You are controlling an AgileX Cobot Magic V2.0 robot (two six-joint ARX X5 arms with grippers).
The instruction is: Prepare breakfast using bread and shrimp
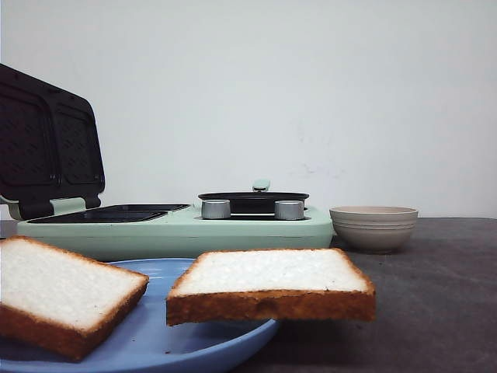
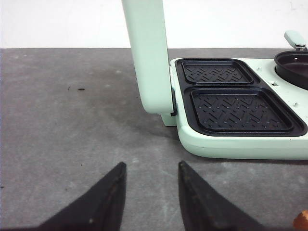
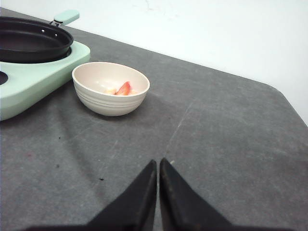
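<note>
My left gripper [image 2: 150, 192] hangs parted and empty, my right gripper [image 3: 158, 192] pinched closed on nothing, while the bread [image 1: 272, 284] overhangs the blue plate [image 1: 155, 342] and the shrimp [image 3: 124, 89] sit in the bowl [image 3: 110, 91], so a clumsy pinch could tip that slice off the rim.

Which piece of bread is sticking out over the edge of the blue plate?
The right bread slice. It hangs past the rim of the blue plate, over the table. The left bread slice lies over the plate.
</note>
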